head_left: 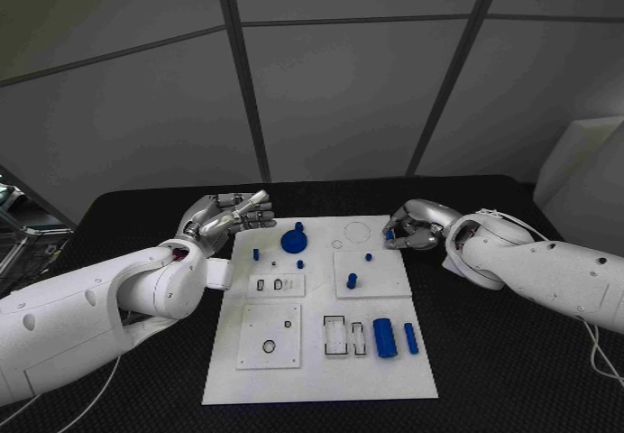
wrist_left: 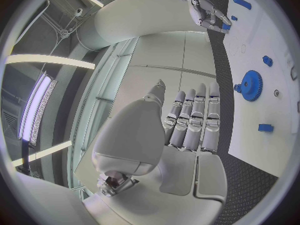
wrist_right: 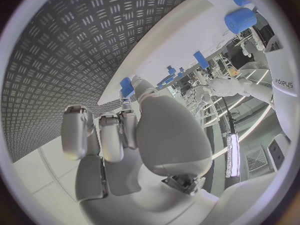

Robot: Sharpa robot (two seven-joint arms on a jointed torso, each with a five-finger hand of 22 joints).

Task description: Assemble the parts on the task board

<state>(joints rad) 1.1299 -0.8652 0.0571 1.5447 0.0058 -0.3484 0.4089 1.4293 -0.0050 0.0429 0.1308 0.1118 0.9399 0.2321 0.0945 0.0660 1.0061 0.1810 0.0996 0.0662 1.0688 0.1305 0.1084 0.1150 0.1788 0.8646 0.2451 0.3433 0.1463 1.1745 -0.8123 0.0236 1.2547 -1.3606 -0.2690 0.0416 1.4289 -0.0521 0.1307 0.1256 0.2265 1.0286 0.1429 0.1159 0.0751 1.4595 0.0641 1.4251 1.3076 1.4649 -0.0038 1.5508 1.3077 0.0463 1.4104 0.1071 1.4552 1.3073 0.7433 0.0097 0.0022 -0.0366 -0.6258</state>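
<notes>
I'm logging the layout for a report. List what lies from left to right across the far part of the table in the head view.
Left hand → blue gear on the task board → small round ring → small blue part pinched by the right hand.

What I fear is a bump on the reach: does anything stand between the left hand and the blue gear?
Nothing visible. The left hand hovers open beside the task board; only bare table and board separate it from the blue gear. The right hand holds a small blue part well aside.
</notes>
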